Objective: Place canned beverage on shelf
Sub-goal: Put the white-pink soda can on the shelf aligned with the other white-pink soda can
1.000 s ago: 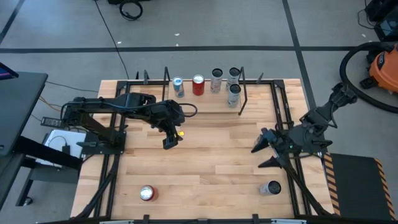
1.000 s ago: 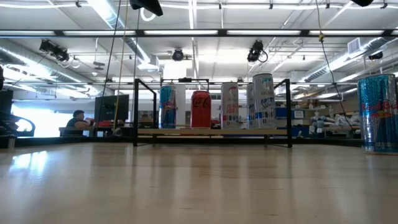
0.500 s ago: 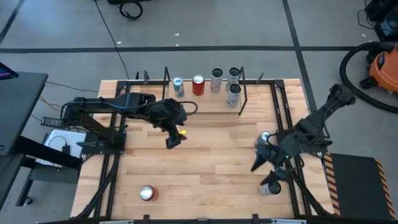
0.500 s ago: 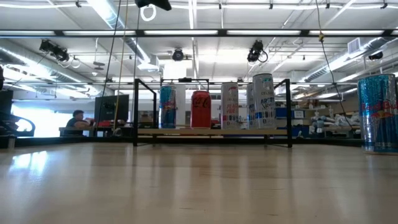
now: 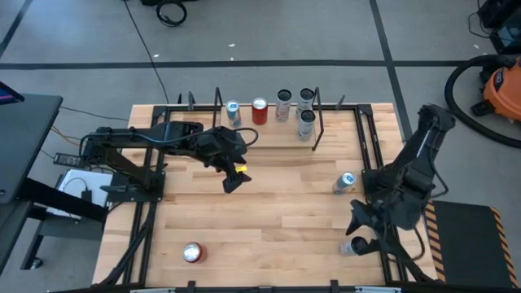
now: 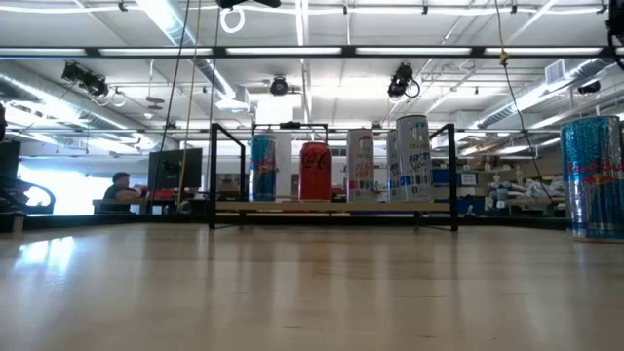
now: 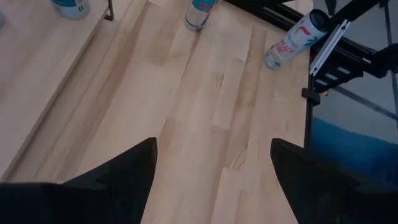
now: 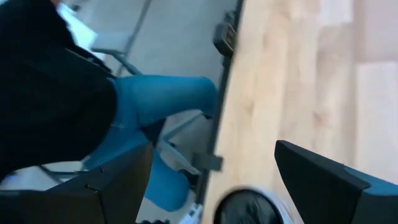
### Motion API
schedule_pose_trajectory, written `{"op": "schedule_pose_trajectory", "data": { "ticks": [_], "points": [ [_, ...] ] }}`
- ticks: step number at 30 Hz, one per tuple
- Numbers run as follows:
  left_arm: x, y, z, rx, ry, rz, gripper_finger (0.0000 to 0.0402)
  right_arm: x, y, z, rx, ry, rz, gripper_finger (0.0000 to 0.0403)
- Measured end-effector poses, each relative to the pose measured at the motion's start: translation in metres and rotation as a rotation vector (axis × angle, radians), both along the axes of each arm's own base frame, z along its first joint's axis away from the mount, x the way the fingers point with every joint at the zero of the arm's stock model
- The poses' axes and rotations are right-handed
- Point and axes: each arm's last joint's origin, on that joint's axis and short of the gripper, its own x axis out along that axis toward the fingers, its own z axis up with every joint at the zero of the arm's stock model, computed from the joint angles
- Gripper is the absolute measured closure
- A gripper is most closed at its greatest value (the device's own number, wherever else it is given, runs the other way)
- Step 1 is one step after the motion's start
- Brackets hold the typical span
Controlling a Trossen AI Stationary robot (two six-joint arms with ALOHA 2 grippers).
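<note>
Standing upright near the table's front right corner, a silver can (image 5: 353, 246) sits just under the right gripper (image 5: 358, 221), whose fingers (image 8: 323, 180) are spread wide with nothing between them; the can's dark top (image 8: 245, 208) shows between them in the right wrist view. A second can (image 5: 344, 182) stands upright a little farther back on the right side, apart from that gripper. A red can (image 5: 192, 253) stands toward the front left corner, well away from both arms.

At the back of the table, the shelf (image 5: 269, 133) carries five upright cans: a blue-and-white one (image 5: 233, 113), a red one (image 5: 259, 110), and three pale ones (image 5: 283, 105) grouped at its right end. From table height they stand in a row on the plank (image 6: 331, 207) between the black rods.

Over the middle of the table, in front of the shelf, the left gripper (image 5: 232, 181) hangs with its fingers (image 7: 124, 171) parted and empty above bare wood.
</note>
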Motion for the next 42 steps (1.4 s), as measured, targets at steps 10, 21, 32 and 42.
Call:
{"op": "schedule_pose_trajectory", "data": {
  "ticks": [10, 21, 32, 42],
  "points": [
    [0.000, 0.000, 0.000, -0.027, 0.002, 0.028, 0.0086, -0.025, 0.002, -0.011, -0.075, 0.107, -0.054, 0.0055],
    [0.010, 0.001, -0.004, -0.012, -0.014, 0.038, 0.0086, -0.029, 0.022, -0.041, -0.268, 0.203, -0.067, 0.0055],
    [0.017, 0.000, -0.012, -0.011, 0.006, 0.037, 0.0086, -0.026, 0.027, -0.044, -0.268, 0.190, -0.085, 0.0055],
    [0.018, 0.000, -0.013, -0.010, 0.011, 0.037, 0.0086, -0.030, 0.016, -0.028, -0.157, 0.151, -0.116, 0.0055]
  ]
}}
